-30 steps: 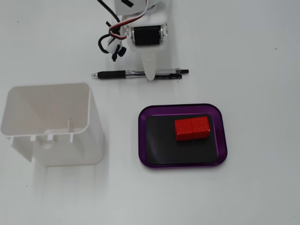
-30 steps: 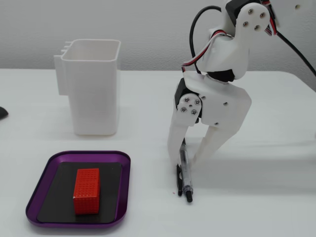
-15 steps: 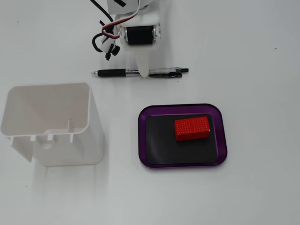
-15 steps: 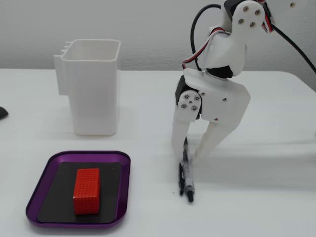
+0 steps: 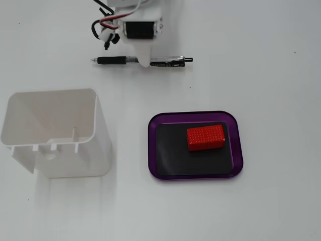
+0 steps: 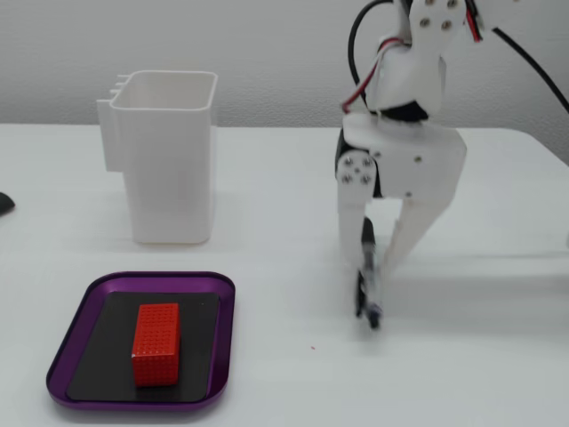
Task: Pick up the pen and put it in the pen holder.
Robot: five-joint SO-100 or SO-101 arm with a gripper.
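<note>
Where it lay flat before, pen [image 6: 368, 286] now lifted — pinched in claw [image 6: 378, 271], table [image 6: 267, 356] below.

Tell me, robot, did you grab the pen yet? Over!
Gripper shut on the pen, pen up off the table. Pen holder standing open, still empty. Purple tray with red block sits aside, nothing in the way.
</note>
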